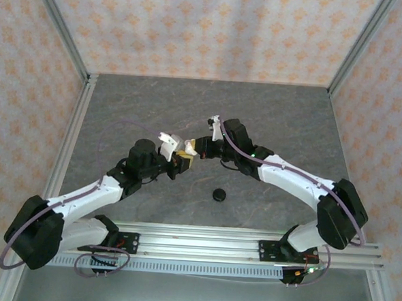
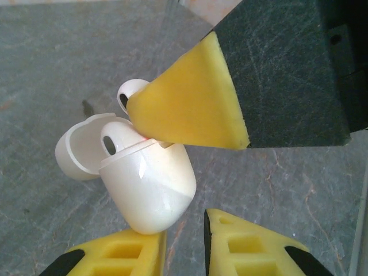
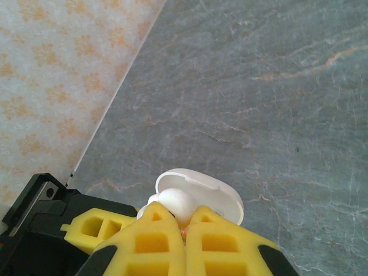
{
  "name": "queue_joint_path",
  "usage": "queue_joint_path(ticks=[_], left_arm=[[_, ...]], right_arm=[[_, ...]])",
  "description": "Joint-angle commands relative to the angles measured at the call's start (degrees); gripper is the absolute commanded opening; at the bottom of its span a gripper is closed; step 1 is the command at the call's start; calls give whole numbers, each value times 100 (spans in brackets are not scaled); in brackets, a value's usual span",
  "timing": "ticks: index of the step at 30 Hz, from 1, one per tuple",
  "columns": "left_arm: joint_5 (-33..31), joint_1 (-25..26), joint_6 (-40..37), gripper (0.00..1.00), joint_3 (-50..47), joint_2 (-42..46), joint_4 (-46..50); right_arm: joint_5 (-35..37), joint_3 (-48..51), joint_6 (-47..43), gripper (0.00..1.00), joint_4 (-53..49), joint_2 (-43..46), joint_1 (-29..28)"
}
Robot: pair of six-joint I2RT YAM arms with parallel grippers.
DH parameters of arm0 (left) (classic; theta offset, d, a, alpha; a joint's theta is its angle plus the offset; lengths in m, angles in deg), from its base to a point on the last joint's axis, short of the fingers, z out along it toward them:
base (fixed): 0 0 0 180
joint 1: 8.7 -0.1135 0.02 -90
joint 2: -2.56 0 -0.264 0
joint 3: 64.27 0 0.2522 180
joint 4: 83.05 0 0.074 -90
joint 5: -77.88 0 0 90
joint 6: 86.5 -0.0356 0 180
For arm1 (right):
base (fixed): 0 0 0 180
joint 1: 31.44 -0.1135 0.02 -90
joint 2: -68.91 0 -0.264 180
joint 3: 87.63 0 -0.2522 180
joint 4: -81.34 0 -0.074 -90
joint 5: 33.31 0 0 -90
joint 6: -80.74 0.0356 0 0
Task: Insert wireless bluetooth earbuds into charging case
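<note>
Nearest the arm bases, a small black round object (image 1: 219,194) lies on the grey stone-patterned table (image 1: 272,107), well apart from both grippers. Above mid-table the left gripper's fingers are beside, not gripping, the glossy white oval charging case (image 2: 149,190) at its rounded bottom, long axis tilted, lid (image 2: 75,152) hinged back, with a seated white earbud (image 2: 110,138) in its mouth. The right gripper (image 3: 183,217), clenched on a second white earbud (image 3: 172,202), crowds that mouth; the orange-patterned wall (image 1: 208,28) stands beyond.

We see a grey stone-look surface (image 1: 278,114) mid-frame, pale orange-patterned walls (image 1: 208,28) above and beside, aluminium rail (image 1: 250,239) along the bottom.
</note>
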Motion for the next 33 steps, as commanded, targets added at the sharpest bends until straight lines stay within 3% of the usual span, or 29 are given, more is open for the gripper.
queue_joint_path(ticks=[1,21,33], left_arm=[[-205,67,6,24,166,-117,-1581],[-283,124,145,24,327,-2293,-2496],[-424,128,0,29,527,-2878,-1997]], right_arm=[[-938,354,172,6,-183,-287,-167],[-1534,1054,476,5,1220,-1695,273],[-1392,1072,347,5,1305,-2332,319]])
